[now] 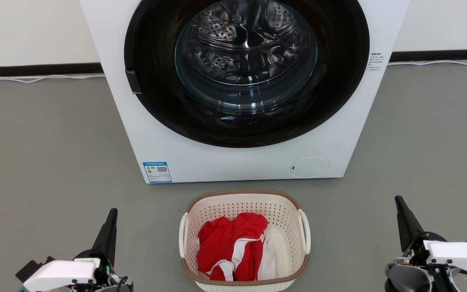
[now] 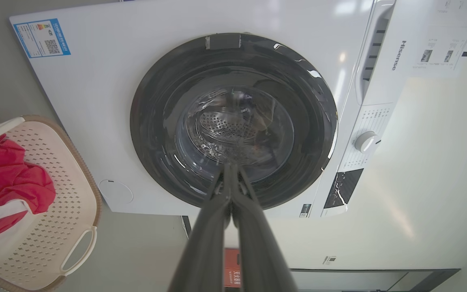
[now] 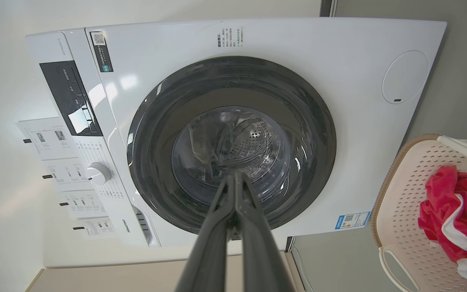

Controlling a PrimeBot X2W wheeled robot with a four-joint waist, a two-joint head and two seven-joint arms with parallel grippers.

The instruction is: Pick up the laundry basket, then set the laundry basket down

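Note:
The cream perforated laundry basket (image 1: 233, 207) with a brown rim and white loop handles stands on the floor just in front of the washer, holding red and white clothes (image 1: 233, 247). It also shows at the left edge of the left wrist view as the basket (image 2: 55, 211), and at the right edge of the right wrist view as the basket (image 3: 403, 202). My left gripper (image 1: 112, 215) is low to the left of it, shut and empty, its tips (image 2: 230, 167) touching. My right gripper (image 1: 399, 200) is off to the right, shut and empty, its tips (image 3: 235, 176) together. Neither touches the basket.
A white front-loading washer (image 1: 233, 162) with a dark round door (image 1: 245, 69) closed stands right behind the basket. Grey floor (image 1: 47, 162) spreads on both sides. White cables (image 1: 35, 78) run along the black skirting at the wall.

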